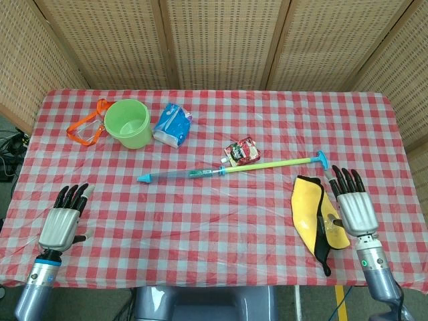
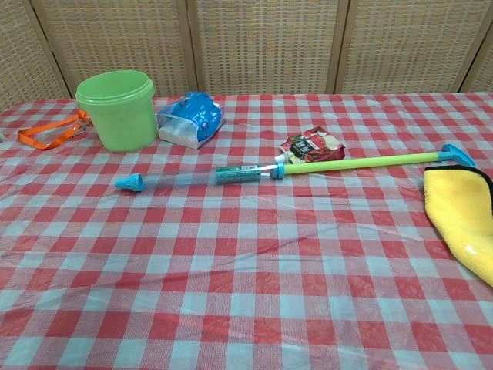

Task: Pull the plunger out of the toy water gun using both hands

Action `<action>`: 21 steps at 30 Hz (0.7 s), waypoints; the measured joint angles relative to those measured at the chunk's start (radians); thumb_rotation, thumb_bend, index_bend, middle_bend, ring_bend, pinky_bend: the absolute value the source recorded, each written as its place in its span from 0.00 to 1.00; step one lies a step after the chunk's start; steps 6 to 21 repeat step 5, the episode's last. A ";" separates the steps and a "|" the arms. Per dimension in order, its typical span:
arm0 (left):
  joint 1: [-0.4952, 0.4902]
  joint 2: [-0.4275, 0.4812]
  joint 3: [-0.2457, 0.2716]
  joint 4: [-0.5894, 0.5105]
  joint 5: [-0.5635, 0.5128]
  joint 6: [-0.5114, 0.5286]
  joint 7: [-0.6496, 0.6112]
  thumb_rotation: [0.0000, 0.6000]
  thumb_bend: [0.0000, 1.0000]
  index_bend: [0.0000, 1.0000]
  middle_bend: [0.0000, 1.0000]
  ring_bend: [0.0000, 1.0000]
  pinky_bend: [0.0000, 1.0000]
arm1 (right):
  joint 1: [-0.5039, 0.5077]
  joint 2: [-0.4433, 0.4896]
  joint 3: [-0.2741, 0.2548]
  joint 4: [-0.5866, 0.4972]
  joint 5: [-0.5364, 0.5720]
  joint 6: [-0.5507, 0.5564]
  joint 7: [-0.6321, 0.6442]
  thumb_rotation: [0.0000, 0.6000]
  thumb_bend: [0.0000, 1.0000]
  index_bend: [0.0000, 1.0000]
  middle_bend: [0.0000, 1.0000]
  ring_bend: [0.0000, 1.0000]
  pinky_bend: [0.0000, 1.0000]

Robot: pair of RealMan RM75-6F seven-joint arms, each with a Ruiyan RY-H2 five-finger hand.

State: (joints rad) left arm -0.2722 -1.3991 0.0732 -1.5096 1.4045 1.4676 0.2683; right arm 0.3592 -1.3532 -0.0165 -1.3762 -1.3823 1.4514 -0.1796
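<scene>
The toy water gun (image 1: 184, 174) (image 2: 202, 176) lies across the middle of the table, a clear tube with a blue nozzle at its left end. Its yellow-green plunger rod (image 1: 271, 165) (image 2: 358, 163) sticks far out to the right and ends in a blue handle (image 1: 322, 158) (image 2: 457, 154). My left hand (image 1: 63, 222) is open near the table's front left edge, well away from the gun. My right hand (image 1: 352, 205) is open at the front right, below the plunger handle and beside the yellow cloth. Neither hand shows in the chest view.
A green bucket (image 1: 128, 123) (image 2: 117, 109) and an orange strap with a metal clip are at the back left. A blue tissue pack (image 1: 173, 123) (image 2: 191, 118) lies beside the bucket. A red snack packet (image 1: 242, 152) (image 2: 311, 144) sits just behind the gun. A yellow cloth (image 1: 309, 213) (image 2: 464, 212) lies at the right.
</scene>
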 measured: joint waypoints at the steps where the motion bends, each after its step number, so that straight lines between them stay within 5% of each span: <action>1: 0.008 0.001 0.000 0.003 0.006 0.006 -0.005 1.00 0.05 0.00 0.00 0.00 0.00 | -0.006 -0.002 -0.004 0.009 -0.009 0.001 0.020 1.00 0.00 0.00 0.00 0.00 0.00; 5: 0.023 0.005 -0.007 0.001 0.024 0.010 -0.010 1.00 0.05 0.00 0.00 0.00 0.00 | -0.031 -0.008 -0.013 0.054 -0.056 0.004 0.134 1.00 0.00 0.00 0.00 0.00 0.00; 21: 0.023 0.005 -0.007 0.001 0.024 0.010 -0.010 1.00 0.05 0.00 0.00 0.00 0.00 | -0.031 -0.008 -0.013 0.054 -0.056 0.004 0.134 1.00 0.00 0.00 0.00 0.00 0.00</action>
